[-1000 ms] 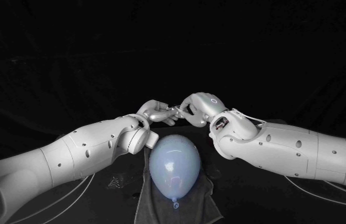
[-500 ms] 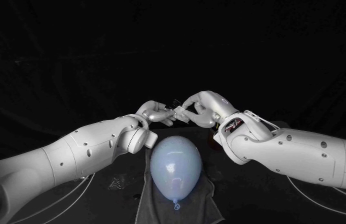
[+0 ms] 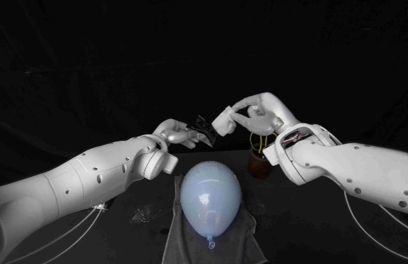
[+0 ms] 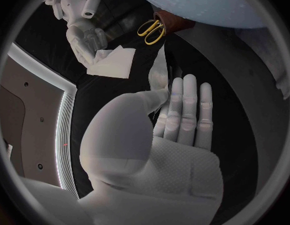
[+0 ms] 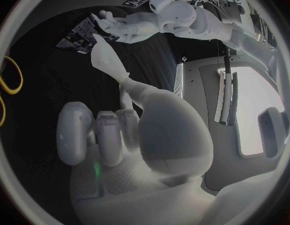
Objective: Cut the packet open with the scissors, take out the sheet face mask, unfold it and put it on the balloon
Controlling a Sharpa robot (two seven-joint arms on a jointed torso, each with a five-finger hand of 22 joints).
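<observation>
Above the far end of the balloon (image 3: 210, 196), head view: the left hand (image 3: 181, 134) pinches the dark packet (image 3: 202, 125). The right hand (image 3: 255, 115) pinches the white face mask (image 3: 224, 121), a folded pad just beside the packet but apart from it. The scissors (image 3: 259, 141) stand in a brown cup (image 3: 257, 162) near the balloon, which lies on a grey cloth (image 3: 246, 240) on the black surface (image 3: 298, 234). Judged: cutting and taking out are done; unfolding and laying on the balloon are left.

Left wrist view: fingers (image 4: 182, 110) lie flat along the packet (image 4: 158, 72), seen edge-on, thumb against it. The mask (image 4: 114, 62) hangs from the right hand (image 4: 82, 32) with free air around it.

Right wrist view: the mask (image 5: 106, 55) is gripped between thumb and fingers, with the left hand (image 5: 129, 25) and packet (image 5: 82, 35) beyond. There is open room over the balloon; the cup close under the right forearm is the tight edge.
</observation>
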